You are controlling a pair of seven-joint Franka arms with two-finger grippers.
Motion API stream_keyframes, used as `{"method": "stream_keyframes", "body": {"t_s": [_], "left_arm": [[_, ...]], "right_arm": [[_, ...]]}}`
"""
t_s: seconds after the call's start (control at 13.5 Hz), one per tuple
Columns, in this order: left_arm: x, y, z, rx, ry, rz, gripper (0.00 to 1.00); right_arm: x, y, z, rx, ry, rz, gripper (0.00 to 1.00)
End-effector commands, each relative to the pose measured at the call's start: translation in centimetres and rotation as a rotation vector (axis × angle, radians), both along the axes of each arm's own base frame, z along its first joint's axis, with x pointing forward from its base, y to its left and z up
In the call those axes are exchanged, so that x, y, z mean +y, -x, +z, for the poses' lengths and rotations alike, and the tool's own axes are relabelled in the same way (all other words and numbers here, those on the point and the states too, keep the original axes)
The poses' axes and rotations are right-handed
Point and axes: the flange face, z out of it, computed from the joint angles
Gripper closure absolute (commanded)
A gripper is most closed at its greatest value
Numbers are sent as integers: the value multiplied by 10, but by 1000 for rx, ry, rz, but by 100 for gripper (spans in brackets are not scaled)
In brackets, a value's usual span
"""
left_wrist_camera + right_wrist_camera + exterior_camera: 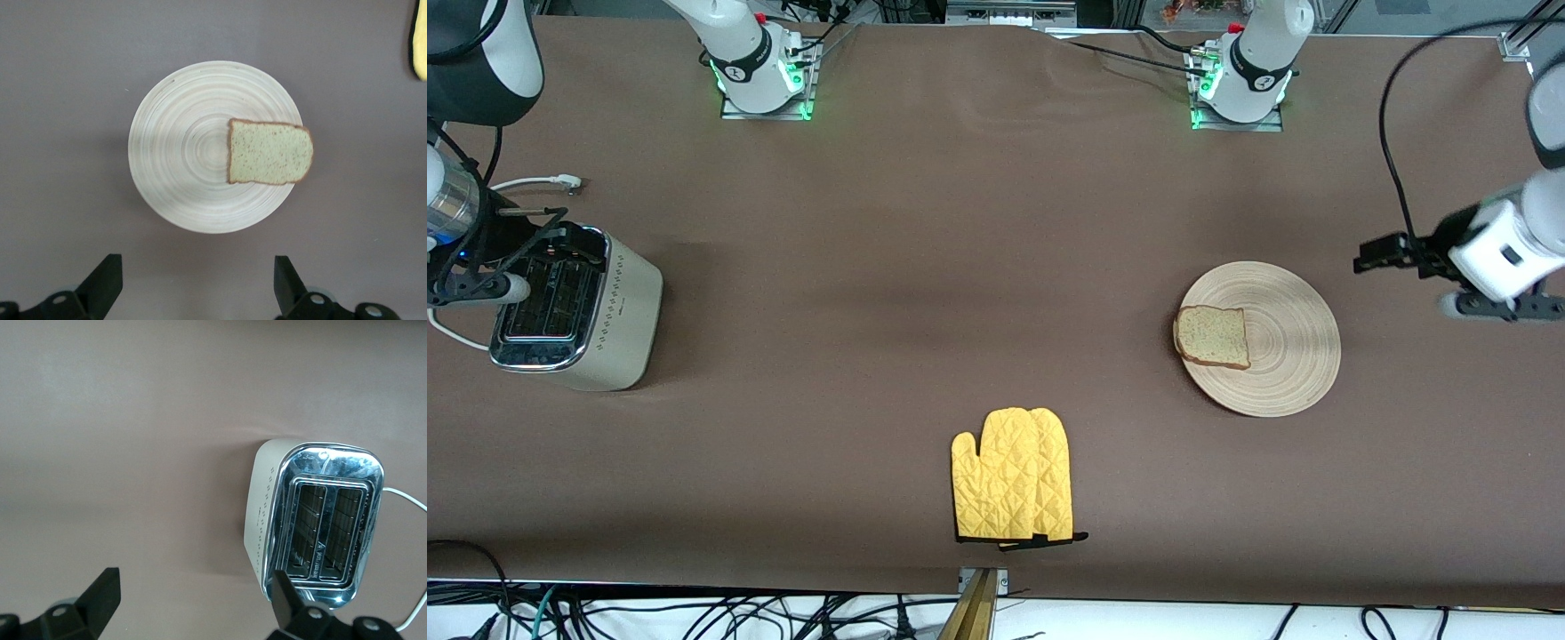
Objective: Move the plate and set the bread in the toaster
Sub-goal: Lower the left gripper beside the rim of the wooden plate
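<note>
The light wooden plate (1280,342) lies on the brown table toward the left arm's end. The bread (1212,336) lies flat on the plate's rim, on the side toward the right arm's end, and overhangs it slightly. The left gripper (1485,302) hangs open and empty in the air over the table beside the plate. Its wrist view shows the plate (187,153), the bread (270,152) and the gripper (198,287). The cream toaster (618,311) stands at the right arm's end, slots empty. The right gripper (489,286) hangs open over it; the right wrist view shows the toaster (320,520) and the gripper (197,603).
A yellow quilted mitt (1014,476) lies near the table's front edge, nearer to the front camera than the plate; its edge shows in the left wrist view (420,40). The toaster's white cord (534,183) trails toward the arms' bases.
</note>
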Motion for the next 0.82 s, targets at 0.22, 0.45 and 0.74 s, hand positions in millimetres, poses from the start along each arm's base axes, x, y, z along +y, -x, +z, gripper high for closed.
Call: {"method": "stream_keyframes", "body": {"t_s": [0.22, 0.45, 0.74], "left_arm": [[137, -23, -155, -17, 511, 72, 0], [174, -6, -244, -66, 665, 7, 0], [194, 20, -337, -111, 834, 59, 12]], "right_arm": [[-1, -2, 4, -8, -10, -12, 0], [-1, -2, 3, -5, -10, -12, 0], [-1, -2, 3, -5, -10, -12, 0]]}}
